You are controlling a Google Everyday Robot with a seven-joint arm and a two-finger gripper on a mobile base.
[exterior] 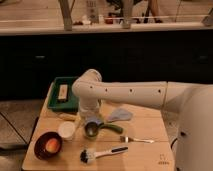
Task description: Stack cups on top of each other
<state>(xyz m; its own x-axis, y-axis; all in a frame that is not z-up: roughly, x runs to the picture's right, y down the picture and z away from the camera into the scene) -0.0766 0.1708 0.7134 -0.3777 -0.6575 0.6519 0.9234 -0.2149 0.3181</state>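
Note:
My gripper [91, 124] hangs at the end of the white arm, low over the middle of the wooden table [150, 155]. Right under it is a small round grey shape with a dark inside [91, 130]; I cannot tell whether it is the blue-grey cup or part of the gripper. A dark green curved thing [112, 128] sticks out to its right, touching or nearly so. A pale cup [66, 130] stands upright just left of the gripper.
A dark red bowl [48, 145] with something orange in it sits at the front left. A green tray [62, 95] holding a small block is at the back left. A pale blue cloth [119, 114], a fork [136, 139] and a dish brush [100, 153] lie to the right and front.

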